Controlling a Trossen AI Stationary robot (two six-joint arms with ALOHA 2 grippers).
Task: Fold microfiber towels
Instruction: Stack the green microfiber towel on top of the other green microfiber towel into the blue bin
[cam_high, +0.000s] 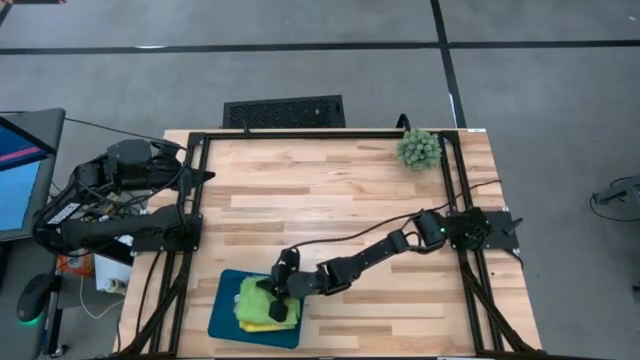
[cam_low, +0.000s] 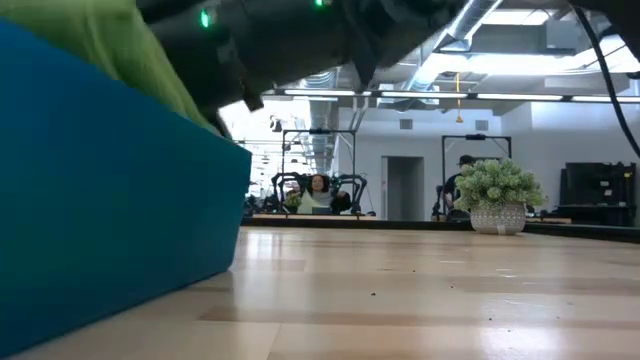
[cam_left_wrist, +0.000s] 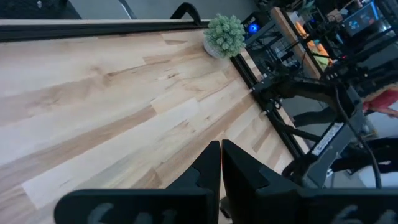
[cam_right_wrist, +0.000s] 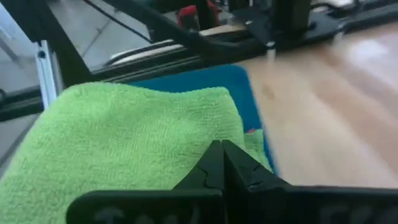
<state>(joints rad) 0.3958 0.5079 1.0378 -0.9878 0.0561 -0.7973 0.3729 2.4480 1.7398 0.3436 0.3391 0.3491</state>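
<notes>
A stack of folded microfiber towels lies in the dark teal tray (cam_high: 225, 310) at the table's near left. A lime green towel (cam_high: 255, 298) is on top, a yellow one (cam_high: 268, 326) is under it, and a pink edge (cam_right_wrist: 251, 130) shows lower down. My right gripper (cam_high: 272, 293) is shut and reaches over the stack from the table's right. Its tips (cam_right_wrist: 222, 145) stand over the top green towel (cam_right_wrist: 124, 143) near its far edge. My left gripper (cam_high: 205, 175) is shut and empty at the table's far left edge, also shown in its own wrist view (cam_left_wrist: 221, 144). My right gripper's shut fingertips point slanting down at the top green towel, near its far edge. The fingers themselves hide the tips, so I cannot tell whether they touch the cloth. The towel lies flat on the stack.
A small spiky green plant (cam_high: 418, 148) stands at the far right corner. The tray's wall (cam_low: 110, 200) fills the low view's left side. Bare wood (cam_high: 330, 200) lies between the tray and the plant. People sit in the room behind the table.
</notes>
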